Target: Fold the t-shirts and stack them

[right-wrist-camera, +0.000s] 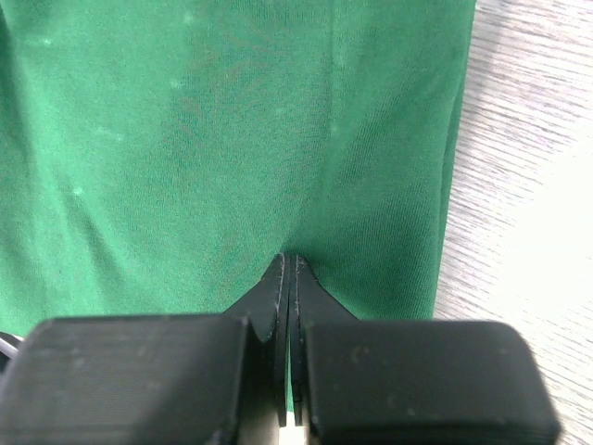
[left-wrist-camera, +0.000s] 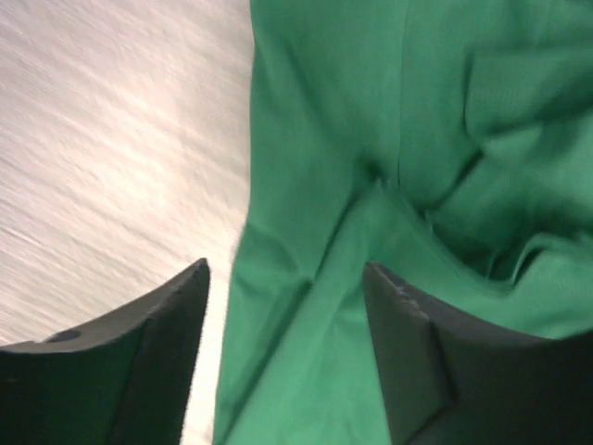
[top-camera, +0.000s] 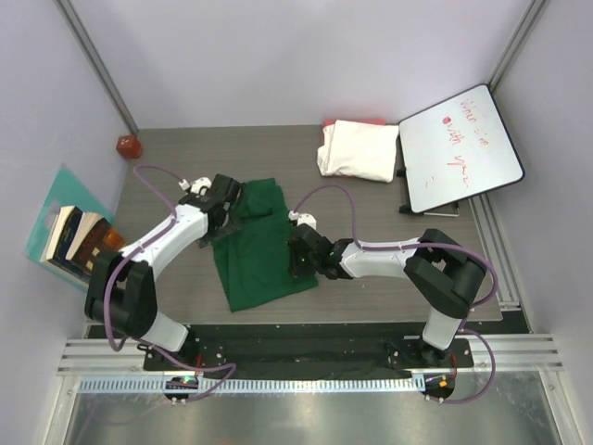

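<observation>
A whiteboard [top-camera: 460, 148] with red writing stands at the grey tabletop's [top-camera: 269, 148] far right. A small red object [top-camera: 127, 146] sits far left. Books [top-camera: 79, 239] lie on a teal sheet [top-camera: 56, 197] off its left edge.

The t-shirt [top-camera: 259, 255] is plain green, bundle [top-camera: 359, 150] seemingly cream.

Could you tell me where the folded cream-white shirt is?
In the top view, the cream-white shirt sits far back on the table, just left of the whiteboard.
</observation>
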`<control>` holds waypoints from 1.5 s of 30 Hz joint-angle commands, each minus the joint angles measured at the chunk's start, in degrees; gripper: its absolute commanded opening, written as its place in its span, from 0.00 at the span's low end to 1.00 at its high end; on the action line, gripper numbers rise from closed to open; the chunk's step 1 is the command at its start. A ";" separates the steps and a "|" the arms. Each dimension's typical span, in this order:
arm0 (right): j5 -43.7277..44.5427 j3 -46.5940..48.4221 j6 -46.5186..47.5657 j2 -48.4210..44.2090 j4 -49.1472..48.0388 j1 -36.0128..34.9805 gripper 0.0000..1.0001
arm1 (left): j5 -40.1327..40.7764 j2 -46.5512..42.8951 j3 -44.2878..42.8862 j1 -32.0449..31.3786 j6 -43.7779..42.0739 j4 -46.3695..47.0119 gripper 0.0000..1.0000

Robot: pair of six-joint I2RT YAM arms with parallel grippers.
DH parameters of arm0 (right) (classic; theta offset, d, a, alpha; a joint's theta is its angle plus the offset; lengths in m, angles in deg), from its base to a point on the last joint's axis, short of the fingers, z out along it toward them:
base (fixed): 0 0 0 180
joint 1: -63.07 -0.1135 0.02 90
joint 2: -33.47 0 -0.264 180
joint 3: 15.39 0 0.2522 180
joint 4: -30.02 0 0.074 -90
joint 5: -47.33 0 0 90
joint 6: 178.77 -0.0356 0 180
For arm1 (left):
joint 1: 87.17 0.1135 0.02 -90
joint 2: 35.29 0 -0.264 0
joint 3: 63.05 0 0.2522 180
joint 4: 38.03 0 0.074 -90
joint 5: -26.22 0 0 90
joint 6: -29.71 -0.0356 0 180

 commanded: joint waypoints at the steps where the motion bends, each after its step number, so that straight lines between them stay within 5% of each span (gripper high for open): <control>1: 2.42 -0.83 0.04 1.57 7.54 -0.21 0.01 | -7.83 -5.23 5.51 -0.10 -0.34 3.40 0.73; 11: 1.63 -0.04 0.04 2.80 7.36 -0.21 0.01 | -14.61 -7.70 13.78 -0.28 -0.07 9.29 0.70; 24: 1.37 -0.30 -0.05 3.51 7.36 -0.21 0.01 | -16.81 -5.59 16.51 -0.28 -1.74 15.36 0.48; 30: 1.72 -0.21 0.04 4.03 7.62 -0.21 0.01 | -17.95 -5.06 17.83 -0.28 -1.57 16.94 0.24; 33: 2.33 -0.21 -0.22 4.04 7.98 -0.30 0.01 | -17.86 -5.24 18.10 -0.28 -1.66 16.77 0.00; 45: 2.60 -0.04 -1.45 4.21 8.33 -0.21 0.01 | -6.18 -16.13 13.17 -0.28 -0.42 2.54 0.00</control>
